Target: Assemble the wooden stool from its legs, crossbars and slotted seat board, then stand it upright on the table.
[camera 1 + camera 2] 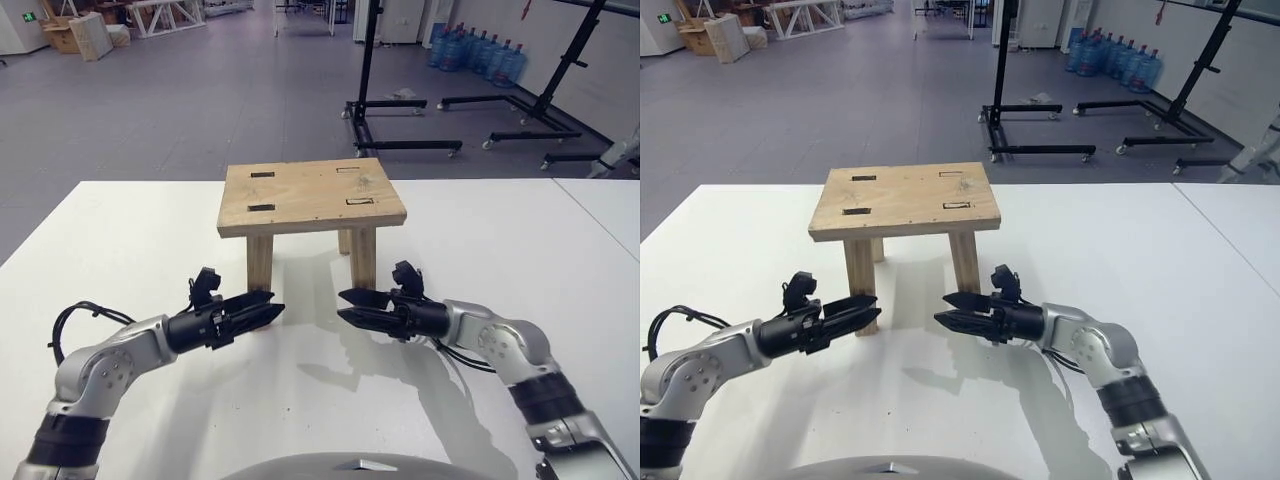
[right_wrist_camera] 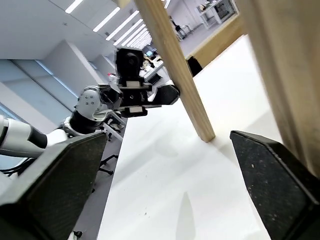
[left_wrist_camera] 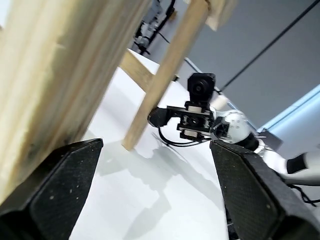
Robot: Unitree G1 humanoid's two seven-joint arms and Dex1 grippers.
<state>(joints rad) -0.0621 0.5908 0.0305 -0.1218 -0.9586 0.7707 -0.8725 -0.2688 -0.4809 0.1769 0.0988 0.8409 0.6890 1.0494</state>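
The wooden stool (image 1: pixel 311 195) stands upright on the white table (image 1: pixel 120 230), its slotted seat board on top and its legs under it. My left gripper (image 1: pixel 274 306) hovers low, just in front of the stool's front left leg (image 1: pixel 259 262), open and holding nothing. In the left wrist view that leg (image 3: pixel 55 70) looms beside one finger (image 3: pixel 60 187). My right gripper (image 1: pixel 342 305) faces the left one, open, just in front of the front right leg (image 1: pixel 362 257). The right wrist view shows the far leg (image 2: pixel 172 65) and the left gripper (image 2: pixel 167 94) behind it.
A second white table (image 1: pixel 610 205) adjoins at the right. Black wheeled metal stands (image 1: pixel 400 110) and blue water bottles (image 1: pixel 480 50) sit on the floor beyond the table. Bare tabletop lies on both sides of the stool and in front of the arms.
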